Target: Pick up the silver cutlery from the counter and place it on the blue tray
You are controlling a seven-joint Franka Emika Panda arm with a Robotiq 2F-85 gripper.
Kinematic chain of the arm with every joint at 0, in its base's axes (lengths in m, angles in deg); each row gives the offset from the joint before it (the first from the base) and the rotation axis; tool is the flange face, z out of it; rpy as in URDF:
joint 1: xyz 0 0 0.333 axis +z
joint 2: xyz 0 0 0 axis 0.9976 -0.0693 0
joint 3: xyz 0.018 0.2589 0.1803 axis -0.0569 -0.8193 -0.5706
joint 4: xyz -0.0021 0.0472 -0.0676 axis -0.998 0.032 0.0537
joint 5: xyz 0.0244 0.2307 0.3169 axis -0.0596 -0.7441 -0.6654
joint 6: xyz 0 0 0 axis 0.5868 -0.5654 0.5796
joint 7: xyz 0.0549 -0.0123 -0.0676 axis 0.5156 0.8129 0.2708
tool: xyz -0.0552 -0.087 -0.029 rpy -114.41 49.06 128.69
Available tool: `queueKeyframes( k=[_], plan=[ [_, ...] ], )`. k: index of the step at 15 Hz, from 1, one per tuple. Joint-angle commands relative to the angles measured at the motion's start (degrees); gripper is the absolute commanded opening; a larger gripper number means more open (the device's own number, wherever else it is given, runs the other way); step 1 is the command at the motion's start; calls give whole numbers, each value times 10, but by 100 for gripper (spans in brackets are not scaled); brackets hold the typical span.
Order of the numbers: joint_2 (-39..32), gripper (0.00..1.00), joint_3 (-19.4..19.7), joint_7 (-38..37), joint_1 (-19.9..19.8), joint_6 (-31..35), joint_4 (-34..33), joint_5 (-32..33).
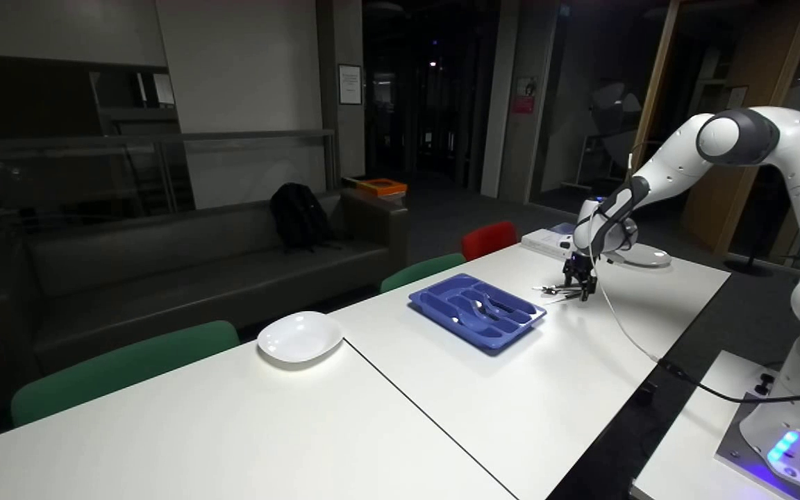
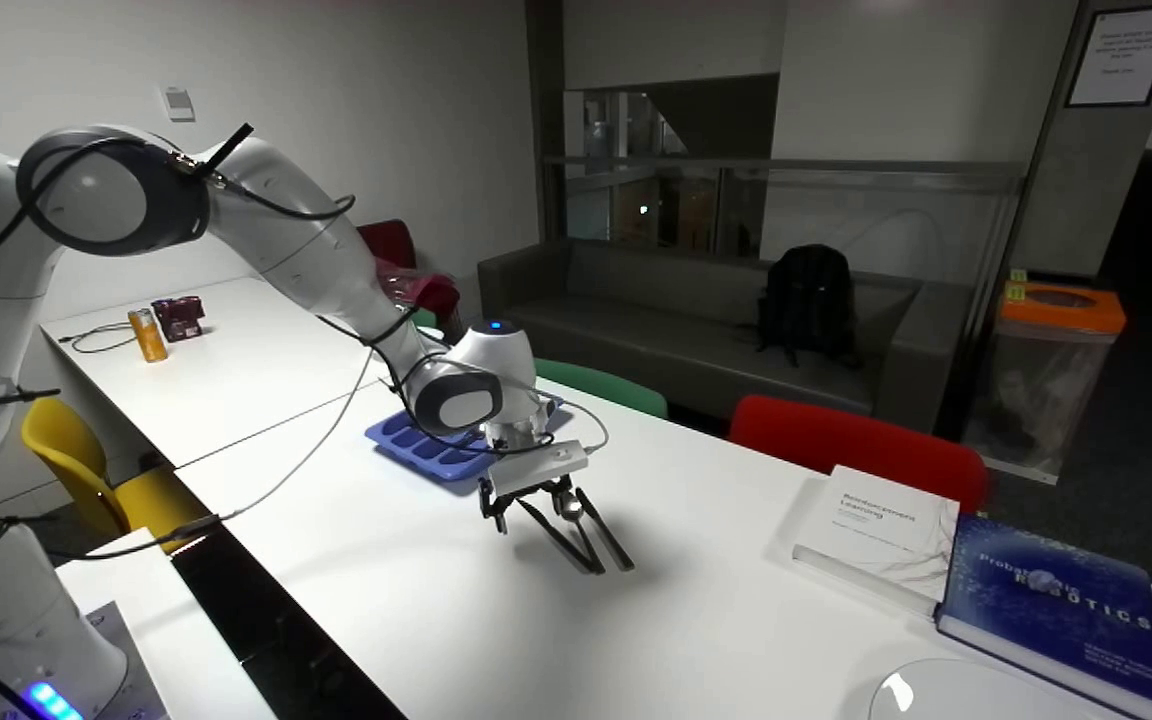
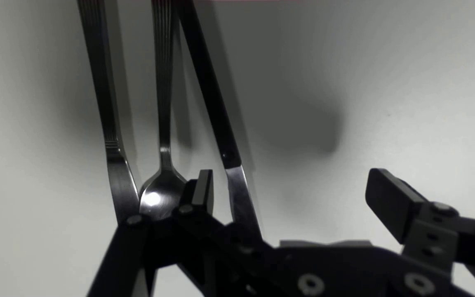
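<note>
The silver cutlery lies on the white counter [image 2: 716, 620]. In the wrist view it is a silver knife [image 3: 103, 95], a spoon [image 3: 164, 103] and a dark-handled knife [image 3: 208, 82], side by side. The pieces also show in an exterior view [image 2: 608, 535]. My gripper [image 3: 289, 194] is open above the counter, with nothing held. The dark-handled knife's blade shows between the fingers, near the left one. That finger partly covers the spoon bowl. The gripper also shows in both exterior views [image 1: 578, 285] [image 2: 536, 510]. The blue tray [image 1: 442, 325] stands beside the gripper, with utensils in its compartments; the arm partly hides it elsewhere [image 2: 456, 472].
A white plate [image 1: 299, 337] stands beyond the tray, across a table seam. A white book [image 2: 876, 530], a blue book [image 2: 1056, 600] and a round dish [image 2: 976, 695] lie at the opposite end. A cable [image 1: 615, 319] hangs from the wrist. Chairs [image 2: 851, 435] line the table's far edge.
</note>
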Motion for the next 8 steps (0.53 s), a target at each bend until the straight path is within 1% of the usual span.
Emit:
queueKeyframes(
  k=[1, 8],
  plan=[
    [-12, 100, -16, 24, -21, 11, -10, -19],
    [-34, 100, -19, 36, -37, 0, -24, -19]
  ],
)
